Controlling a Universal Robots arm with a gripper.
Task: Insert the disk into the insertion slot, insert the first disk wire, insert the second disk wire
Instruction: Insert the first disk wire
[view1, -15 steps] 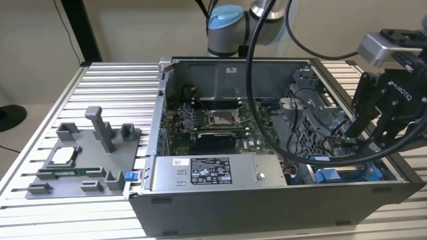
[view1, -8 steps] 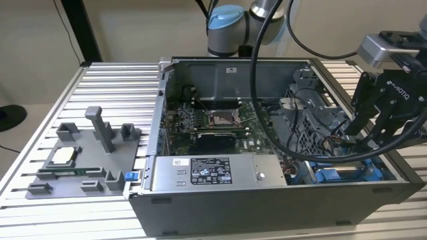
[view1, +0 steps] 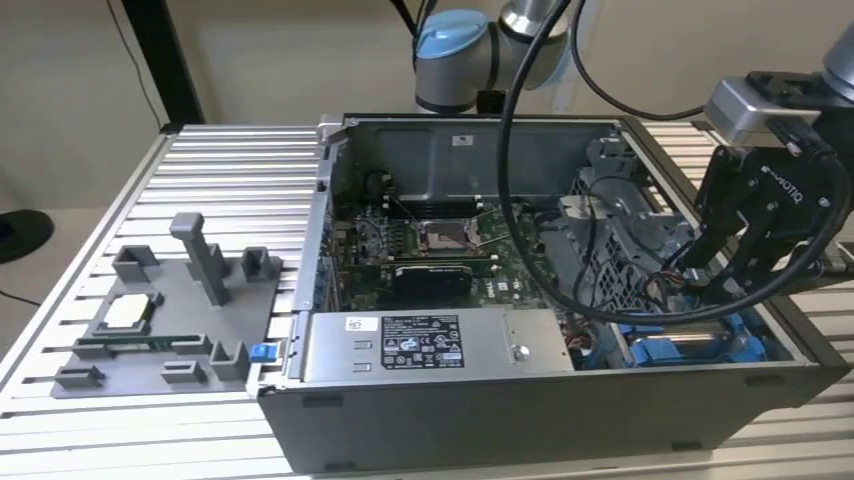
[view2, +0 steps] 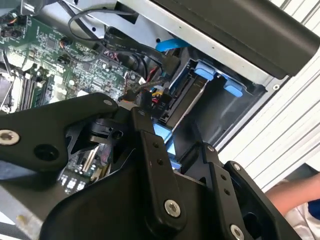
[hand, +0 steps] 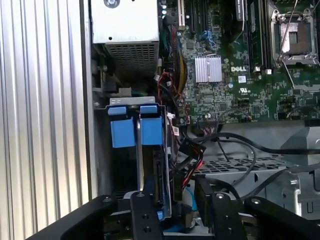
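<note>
The disk (hand: 154, 172) stands on edge inside the insertion slot (hand: 102, 150), a grey metal bay with two blue tabs (hand: 136, 127) at its mouth. In the exterior view the disk's blue carrier (view1: 694, 350) shows at the case's near right corner. My gripper (hand: 180, 212) hovers just over the bay's inner end, open, its black fingers (hand: 145, 217) straddling a blue cable and the disk's end. A bundle of red, yellow and black wires with a black connector (hand: 192, 150) hangs loose beside the disk. In the second wrist view the gripper (view2: 180, 155) hangs above the seated disk (view2: 192, 97).
The open computer case (view1: 534, 410) lies on a slatted aluminium table (view1: 227, 170). Inside are the grey power supply box (view1: 427, 345), the motherboard with its processor socket (view1: 441, 235) and thick black cables (view1: 534, 250). A grey fixture tray (view1: 174, 310) sits at the exterior view's left. A person's arm (view2: 295, 195) is nearby.
</note>
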